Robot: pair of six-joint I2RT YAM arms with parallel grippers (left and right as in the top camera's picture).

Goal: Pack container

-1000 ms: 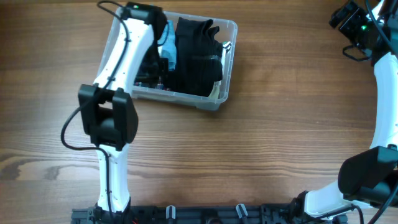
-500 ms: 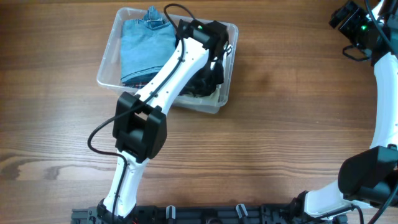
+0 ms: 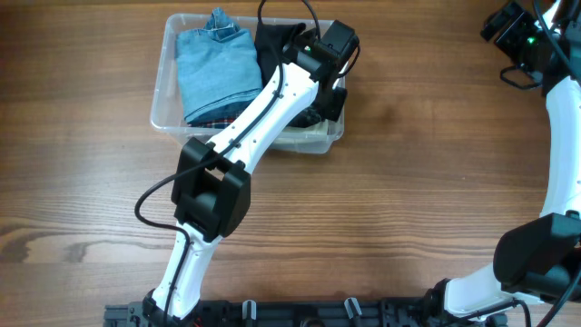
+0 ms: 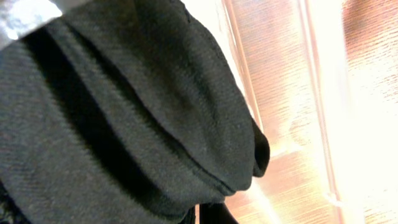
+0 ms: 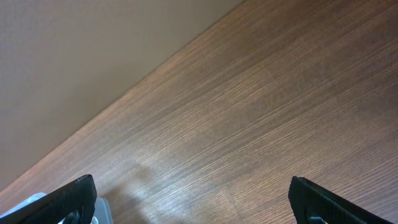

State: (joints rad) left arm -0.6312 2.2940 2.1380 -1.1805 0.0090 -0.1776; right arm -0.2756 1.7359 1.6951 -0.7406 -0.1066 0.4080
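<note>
The clear plastic container (image 3: 160, 102) stands at the far left-centre of the wooden table. Inside lie a folded light-blue garment (image 3: 213, 68) on the left and a black garment (image 3: 275, 41) on the right. My left gripper (image 3: 332, 89) reaches over the container's right end, down by the black garment. In the left wrist view the black garment (image 4: 124, 112) fills the frame, with the container's clear wall (image 4: 317, 93) to its right. The fingertips (image 4: 208, 214) show dark and close together under the cloth. My right gripper (image 5: 199, 211) is open and empty over bare table at the far right (image 3: 505, 24).
The left arm's white links (image 3: 259, 113) cross the container's front wall. The right arm (image 3: 563, 136) runs along the table's right edge. A checked cloth (image 3: 218, 120) shows under the blue garment.
My left arm swung from the container's left side to its right end, uncovering the blue garment. The container turned and shifted slightly. The right arm has not moved.
</note>
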